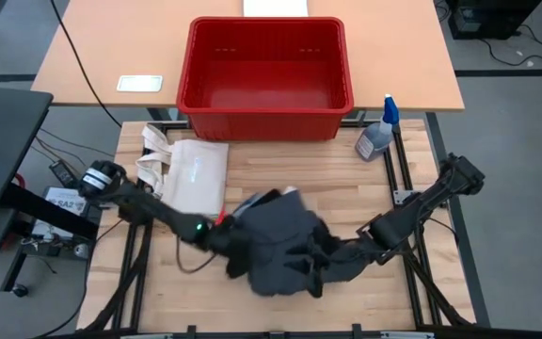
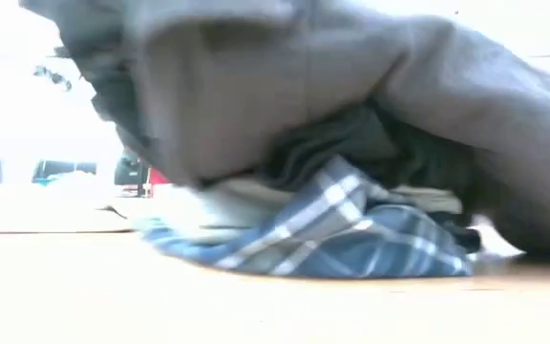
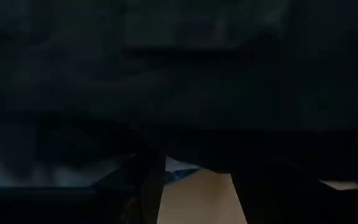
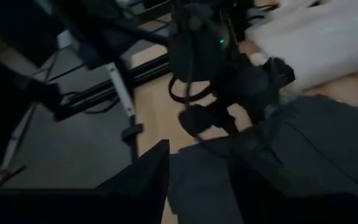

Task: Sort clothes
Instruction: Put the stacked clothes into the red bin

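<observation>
The dark grey cloth (image 1: 280, 240) is bunched over the middle of the table near its front edge, held up between my two grippers. In the low view it hangs (image 2: 351, 86) over the blue-and-white plaid cloth (image 2: 332, 234), which lies on the table among other pale and dark fabric. My left gripper (image 1: 229, 240) is at the grey cloth's left side, mostly covered by it. My right gripper (image 1: 342, 254) is at its right side, shut on it. My left gripper comes from the table's left, slanting down, and meets the dark grey cloth at its left edge (image 4: 278, 109). The cloth drapes over the fingers and hides the place of contact. The cloth is raised above the plaid cloth. My right gripper has a fold of the dark grey cloth (image 4: 197, 180) between its two fingers; one layer or several, I cannot tell. It comes from the table's right, slanting down. The cloth is lifted and sags slack toward the other gripper.
A red bin (image 1: 263, 104) stands on the far table behind the worktable. A white tote bag (image 1: 182, 169) lies at the far left of the worktable. A spray bottle (image 1: 379, 132) stands at the far right corner.
</observation>
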Robot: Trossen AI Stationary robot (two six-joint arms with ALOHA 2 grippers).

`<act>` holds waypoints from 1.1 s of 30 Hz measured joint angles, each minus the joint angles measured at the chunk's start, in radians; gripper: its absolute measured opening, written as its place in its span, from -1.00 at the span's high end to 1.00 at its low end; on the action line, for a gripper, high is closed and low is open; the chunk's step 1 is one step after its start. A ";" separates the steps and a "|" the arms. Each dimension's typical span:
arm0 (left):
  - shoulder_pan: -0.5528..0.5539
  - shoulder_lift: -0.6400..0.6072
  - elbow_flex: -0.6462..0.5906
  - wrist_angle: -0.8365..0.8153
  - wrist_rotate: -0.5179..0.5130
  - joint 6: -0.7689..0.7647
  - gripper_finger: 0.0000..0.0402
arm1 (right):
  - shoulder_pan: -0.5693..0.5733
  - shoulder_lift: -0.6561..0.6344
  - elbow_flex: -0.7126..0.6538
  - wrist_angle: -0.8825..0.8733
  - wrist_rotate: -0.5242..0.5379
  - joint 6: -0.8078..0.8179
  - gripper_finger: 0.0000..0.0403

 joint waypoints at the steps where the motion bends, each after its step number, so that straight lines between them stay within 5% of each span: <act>1: 0.033 0.000 0.000 0.030 -0.022 0.022 0.12 | 0.000 -0.010 0.000 -0.019 0.011 0.013 0.17; 8: 0.264 0.000 0.000 0.252 -0.101 0.058 0.12 | -0.012 -0.025 0.000 -0.103 0.063 0.126 0.17; 14: 0.377 -0.041 0.000 0.233 0.205 0.033 0.12 | -0.028 -0.040 0.000 -0.227 0.066 0.291 0.17; 20: 0.362 -0.095 0.000 0.156 0.501 -0.075 0.11 | -0.030 -0.054 0.001 -0.333 0.112 0.385 0.17; 25: 0.348 -0.100 0.001 0.095 0.539 -0.209 0.11 | -0.034 -0.043 0.000 -0.481 0.098 0.503 0.17; 33: 0.367 -0.148 0.000 0.094 0.555 -0.111 -0.08 | -0.034 -0.043 -0.002 -0.553 0.098 0.600 0.17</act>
